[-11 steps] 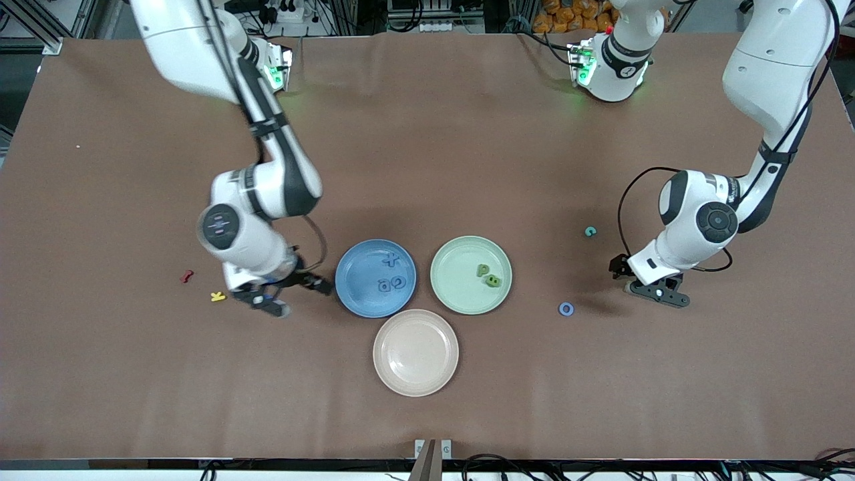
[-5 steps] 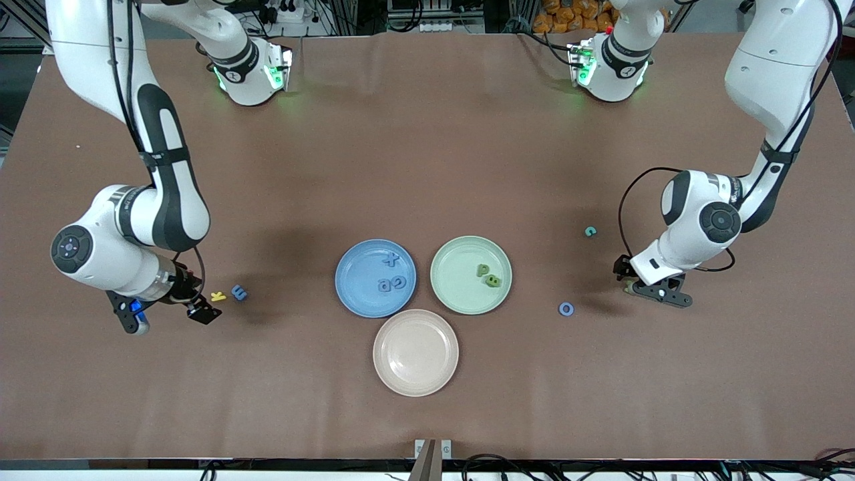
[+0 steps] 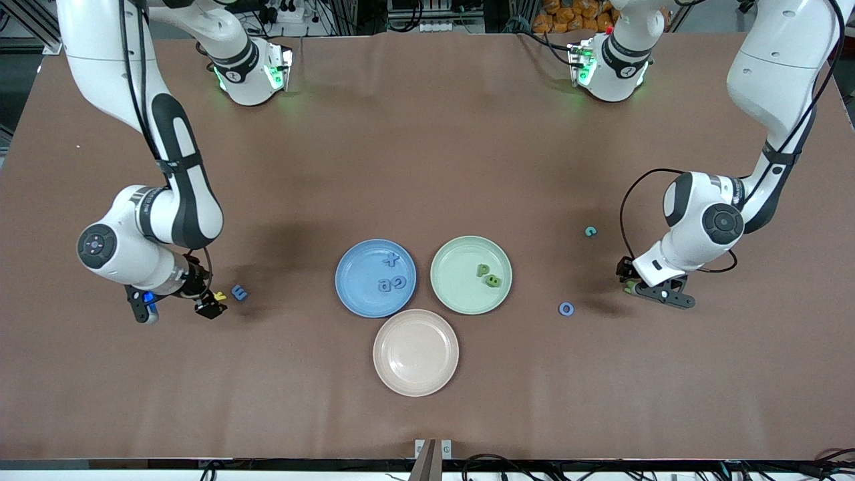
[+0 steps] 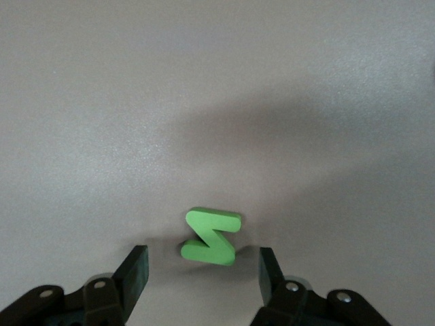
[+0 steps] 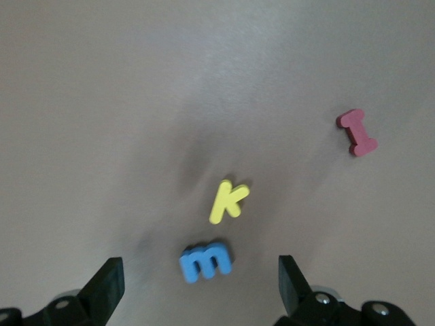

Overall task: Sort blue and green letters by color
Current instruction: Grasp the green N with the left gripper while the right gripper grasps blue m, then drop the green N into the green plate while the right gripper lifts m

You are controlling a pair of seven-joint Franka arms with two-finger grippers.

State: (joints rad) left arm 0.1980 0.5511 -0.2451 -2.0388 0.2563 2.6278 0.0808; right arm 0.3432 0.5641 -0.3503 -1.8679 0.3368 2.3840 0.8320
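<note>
A wide brown table [image 3: 427,167] fills the front view, smooth and matte, with racks, cables and power strips along the edge where the two arm bases stand, their rings lit green. Near the middle sit three plates: a blue plate [image 3: 354,294] holding three blue letters [image 3: 391,275], a green plate [image 3: 461,297] holding two green letters [image 3: 488,275], and an off-white plate [image 3: 415,374] nearer the front camera. The left gripper [image 4: 204,268] is down at the table toward the left arm's end, its jaws partly open on either side of a green Z [image 4: 211,236] without touching it. A blue ring letter [image 3: 566,308] lies between that gripper and the green plate, and a small teal letter [image 3: 590,232] lies farther from the camera. The right gripper [image 5: 200,278] hangs low toward the right arm's end, jaws spread wide and holding nothing, over a blue m [image 5: 205,261], with a yellow k [image 5: 227,200] just beside the m and a red letter [image 5: 357,132] apart.
</note>
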